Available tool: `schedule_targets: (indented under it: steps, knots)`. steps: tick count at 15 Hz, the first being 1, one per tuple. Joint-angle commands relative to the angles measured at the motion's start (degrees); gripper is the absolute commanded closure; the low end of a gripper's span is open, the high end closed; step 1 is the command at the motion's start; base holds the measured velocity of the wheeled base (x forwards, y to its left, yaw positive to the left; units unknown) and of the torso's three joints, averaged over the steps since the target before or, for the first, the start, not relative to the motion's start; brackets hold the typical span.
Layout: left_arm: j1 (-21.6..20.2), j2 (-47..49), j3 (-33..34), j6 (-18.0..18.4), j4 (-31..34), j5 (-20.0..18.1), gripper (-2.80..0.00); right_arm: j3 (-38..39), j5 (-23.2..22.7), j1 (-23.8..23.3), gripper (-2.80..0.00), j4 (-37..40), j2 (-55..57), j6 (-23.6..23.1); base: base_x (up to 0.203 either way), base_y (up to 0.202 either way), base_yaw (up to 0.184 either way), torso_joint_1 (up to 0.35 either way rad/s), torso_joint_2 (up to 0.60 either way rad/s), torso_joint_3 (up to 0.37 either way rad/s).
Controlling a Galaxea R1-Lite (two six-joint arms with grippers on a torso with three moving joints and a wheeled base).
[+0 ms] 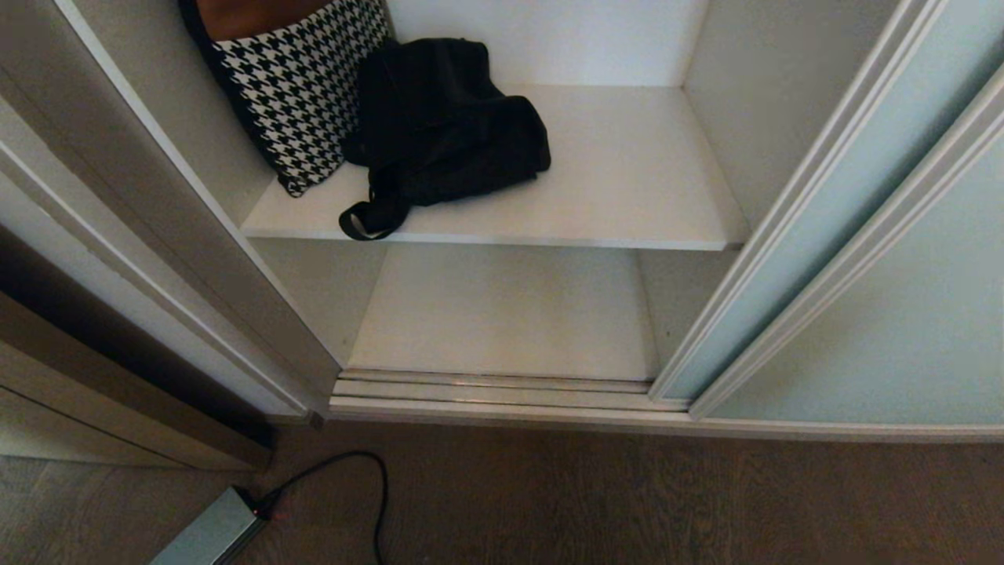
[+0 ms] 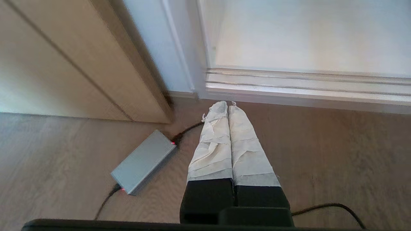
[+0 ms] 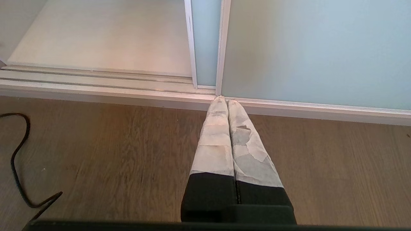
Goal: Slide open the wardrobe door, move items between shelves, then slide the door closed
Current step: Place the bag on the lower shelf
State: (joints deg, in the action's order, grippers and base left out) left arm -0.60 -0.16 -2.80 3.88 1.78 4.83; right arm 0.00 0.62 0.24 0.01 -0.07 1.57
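The wardrobe stands open: the mint-green sliding door (image 1: 816, 204) is pushed right, overlapping the other like panel (image 1: 925, 314). On the upper shelf (image 1: 627, 173) a houndstooth cushion (image 1: 302, 86) leans against the left wall, and a black fabric bag (image 1: 447, 125) lies beside it, touching it, with a strap loop over the shelf's front edge. The lower shelf (image 1: 510, 314) is bare. Neither arm shows in the head view. My left gripper (image 2: 228, 104) is shut and empty above the floor before the track. My right gripper (image 3: 223, 100) is shut and empty, in front of the door edges (image 3: 219, 48).
A ridged cream floor track (image 1: 502, 392) runs along the wardrobe front. A grey power brick (image 2: 143, 162) with a black cable (image 1: 369, 486) lies on the wooden floor at the left. A wood-coloured panel (image 1: 118, 377) stands left of the wardrobe.
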Motion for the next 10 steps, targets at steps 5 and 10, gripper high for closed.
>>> schedule_targets:
  steps: [5,10]
  knots:
    - [-0.02,0.16,1.83,-0.65,-3.01,-5.24,0.00,0.00,-0.01,0.02,0.00,-0.01,-0.10,0.02,0.000,0.000,0.000,0.000,0.00,0.000]
    - [-0.02,4.08,-20.96,-0.56,2.16,-5.42,0.00,0.00,-0.01,0.02,0.00,-0.01,-0.10,0.02,0.000,0.000,0.000,0.000,0.00,0.000]
